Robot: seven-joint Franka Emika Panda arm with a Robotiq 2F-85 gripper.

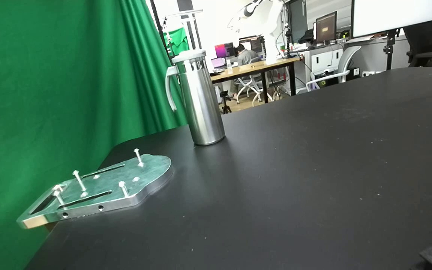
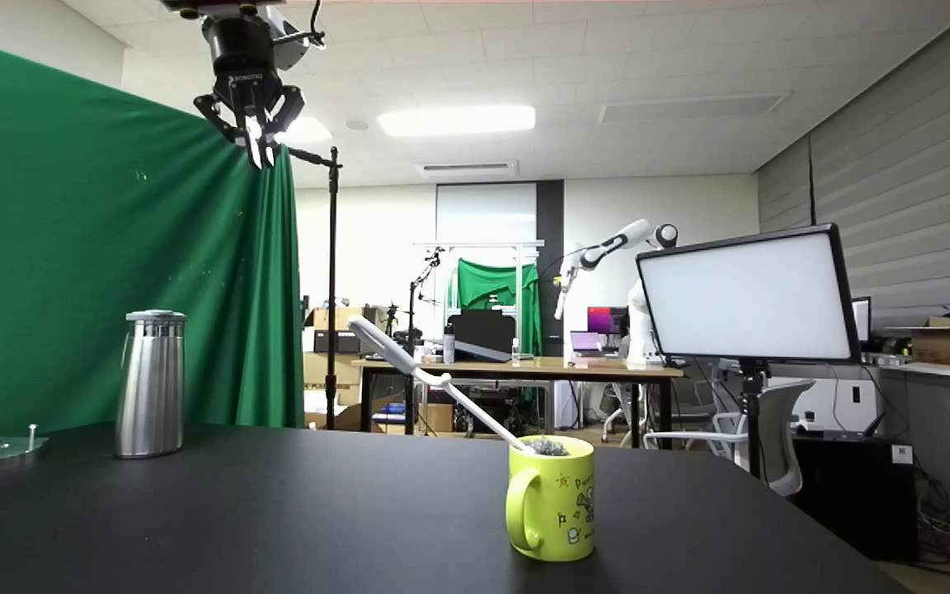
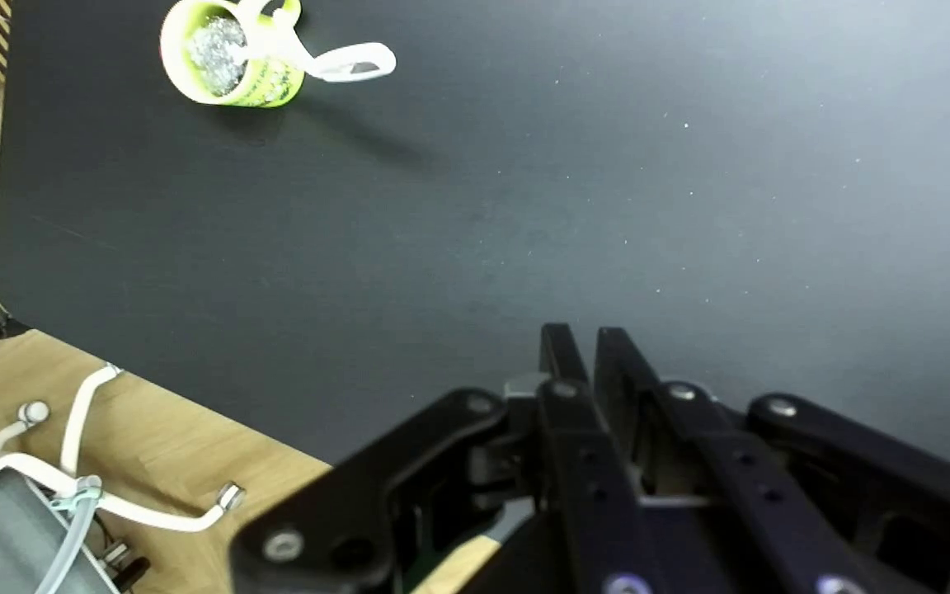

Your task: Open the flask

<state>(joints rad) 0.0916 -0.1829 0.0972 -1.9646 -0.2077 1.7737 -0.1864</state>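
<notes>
The tall steel flask (image 1: 203, 107) stands upright on the black table near the green curtain. Its grey lid (image 1: 189, 56) is on top, and its side handle (image 1: 169, 86) points toward the curtain. The flask also shows in an exterior view (image 2: 151, 396). My gripper (image 2: 262, 157) hangs high above the table, above and to the right of the flask in that view. Its fingers point down with a narrow gap and nothing between them. In the wrist view the gripper (image 3: 588, 334) hides what lies behind it; a pale curved edge shows there, and I cannot tell what it is.
A flat plate with upright pegs (image 1: 114, 183) lies at the table edge near the flask. A yellow-green mug (image 2: 557, 511) holds a white-handled brush (image 2: 384, 345) and also shows in the wrist view (image 3: 281, 87). A light panel (image 2: 743, 297) stands beyond the table (image 2: 318, 511).
</notes>
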